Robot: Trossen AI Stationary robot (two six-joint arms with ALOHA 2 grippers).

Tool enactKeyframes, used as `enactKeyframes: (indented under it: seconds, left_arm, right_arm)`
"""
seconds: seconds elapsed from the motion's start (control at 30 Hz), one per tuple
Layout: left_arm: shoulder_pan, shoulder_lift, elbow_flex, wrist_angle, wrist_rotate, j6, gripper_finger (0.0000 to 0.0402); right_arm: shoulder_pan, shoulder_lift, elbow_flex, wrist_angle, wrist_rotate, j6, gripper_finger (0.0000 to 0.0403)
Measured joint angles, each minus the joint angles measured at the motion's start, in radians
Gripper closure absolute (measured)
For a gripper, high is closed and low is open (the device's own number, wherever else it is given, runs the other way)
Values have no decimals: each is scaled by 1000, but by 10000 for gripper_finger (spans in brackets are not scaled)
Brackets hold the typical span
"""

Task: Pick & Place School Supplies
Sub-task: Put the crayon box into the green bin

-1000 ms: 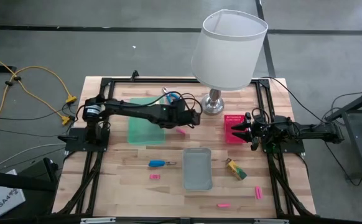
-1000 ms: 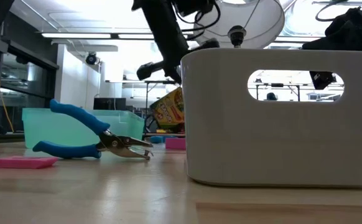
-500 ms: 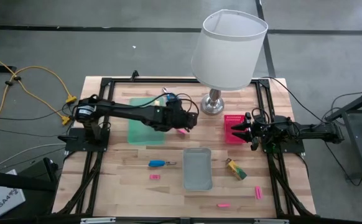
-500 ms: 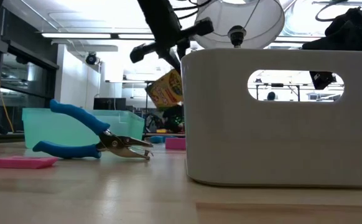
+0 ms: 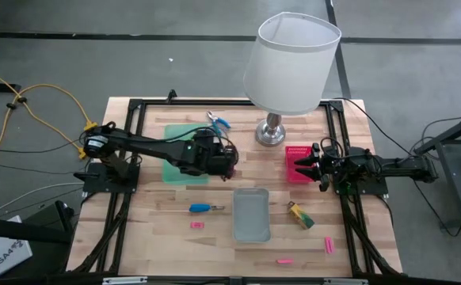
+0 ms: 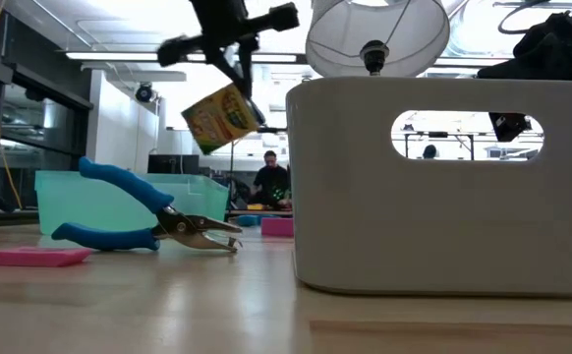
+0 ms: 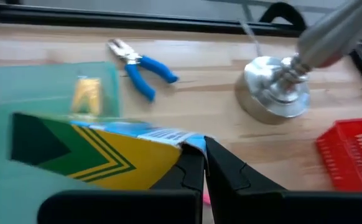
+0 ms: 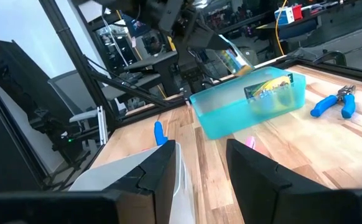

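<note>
While the left end effector (image 5: pixel 229 161) hangs over the 3 o'clock edge of the green tray (image 5: pixel 175 164), it's clamped tight on a yellow-and-green box (image 6: pixel 219 117), lifted clear of the counter (image 5: pixel 215 233) and tilted. That tray has another yellowish piece (image 7: pixel 86 93) inside. The grey tray (image 5: pixel 250 215) looks bare; I can't tell what's in the pink basket (image 5: pixel 296 164). The right end effector (image 5: pixel 310 165), fingers parted and holding nothing, sits at the basket's 3 o'clock side. Blue pliers (image 5: pixel 217 120) lie at 1 to 2 o'clock of the green tray.
</note>
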Motion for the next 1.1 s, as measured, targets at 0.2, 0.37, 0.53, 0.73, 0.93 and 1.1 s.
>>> enactKeyframes:
  seconds: [0.2, 0.37, 0.53, 0.73, 0.93, 1.1]
  left_arm:
    - [-42, 0, 0, -158, 4, -167, 401]
    - [-73, 0, 0, -266, 49, -289, 401]
    - [-98, 0, -2, -321, 116, -366, 401]
    - [-105, 7, -27, -319, 217, -397, 401]
    - [-84, 19, -88, -307, 306, -426, 401]
    - [-61, 20, -174, -211, 370, -411, 401]
  right_arm:
    - [0, 0, 0, 0, 0, 0, 269]
    - [0, 0, 0, 0, 0, 0, 269]
    - [0, 0, 0, 0, 0, 0, 269]
    - [0, 0, 0, 0, 0, 0, 269]
    - [0, 0, 0, 0, 0, 0, 269]
    - [0, 0, 0, 0, 0, 0, 269]
